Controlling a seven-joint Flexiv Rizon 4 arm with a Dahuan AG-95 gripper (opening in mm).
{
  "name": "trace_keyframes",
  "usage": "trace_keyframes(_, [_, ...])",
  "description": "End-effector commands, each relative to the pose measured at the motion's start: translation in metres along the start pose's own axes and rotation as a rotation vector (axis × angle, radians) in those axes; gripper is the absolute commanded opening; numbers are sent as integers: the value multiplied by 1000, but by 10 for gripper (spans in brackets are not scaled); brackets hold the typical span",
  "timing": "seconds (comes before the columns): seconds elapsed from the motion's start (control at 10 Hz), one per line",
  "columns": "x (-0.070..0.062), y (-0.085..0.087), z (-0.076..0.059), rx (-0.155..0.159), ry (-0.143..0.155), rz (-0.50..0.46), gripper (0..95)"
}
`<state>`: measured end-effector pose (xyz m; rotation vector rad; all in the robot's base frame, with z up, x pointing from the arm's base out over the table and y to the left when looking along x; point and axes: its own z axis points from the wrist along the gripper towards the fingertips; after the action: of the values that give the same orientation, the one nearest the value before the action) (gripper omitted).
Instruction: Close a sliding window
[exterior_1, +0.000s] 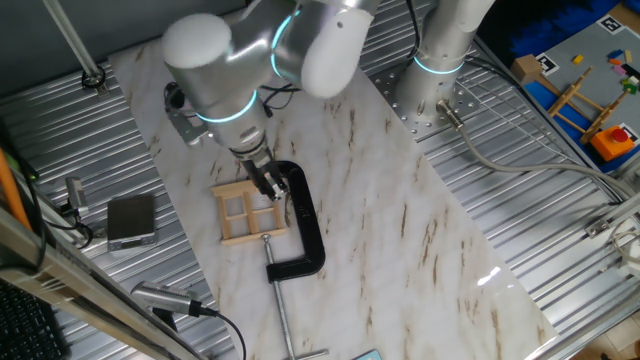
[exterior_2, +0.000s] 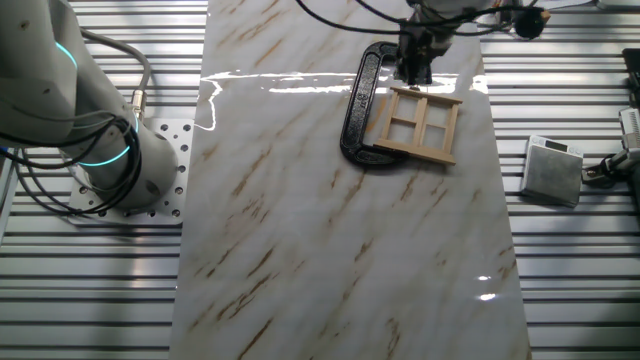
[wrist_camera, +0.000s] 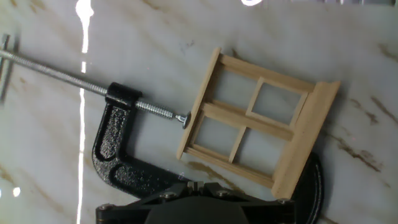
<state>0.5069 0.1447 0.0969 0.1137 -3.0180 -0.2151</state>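
Marble-patterned sheeting covered the bench (exterior_1: 400, 230), which sat amid ribbed metal flooring. From one fixed view, the sliding window (exterior_1: 250, 213), a small light-wood frame with four panes, lay flat on the marble near the sheet's left edge, held by a black C-clamp (exterior_1: 303, 228) whose curved body ran along its right side and whose screw rod stretched toward the near edge. The gripper (exterior_1: 266, 181) reached down over the frame's far right corner; whether the jaws were apart or together could not be told. A small grey box (exterior_1: 131, 220) rested on the metal flooring to the left.

From the other fixed view, the window (exterior_2: 420, 123) lay at the far end of the marble, right of centre, the clamp (exterior_2: 358, 110) curving round its left side. The gripper (exterior_2: 414, 62) came down at the frame's far edge, its tips too dark and small to read. The arm's base (exterior_2: 110, 165) stood on the left, and the grey box (exterior_2: 552, 170) lay on the right.

From the hand view, the window (wrist_camera: 258, 121) lay tilted across the marble, the clamp's screw tip (wrist_camera: 181, 117) touching its left rail and the clamp body (wrist_camera: 121, 155) curving beneath. Only the dark gripper housing (wrist_camera: 199, 202) showed at the bottom edge.
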Motion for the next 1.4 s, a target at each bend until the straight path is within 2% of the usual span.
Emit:
trace_keyframes(0.1, [-7,-4,13,31,6,-27,0])
trace_keyframes(0.4, [-19,-11,31,51,2,-37,0])
trace_keyframes(0.6, [-21,-14,38,61,-2,-38,0])
trace_keyframes(1.0, [-19,-13,33,76,-14,2,0])
trace_keyframes(1.1, [-19,-13,33,83,-22,40,0])
trace_keyframes(1.4, [-19,-13,33,79,-59,123,0])
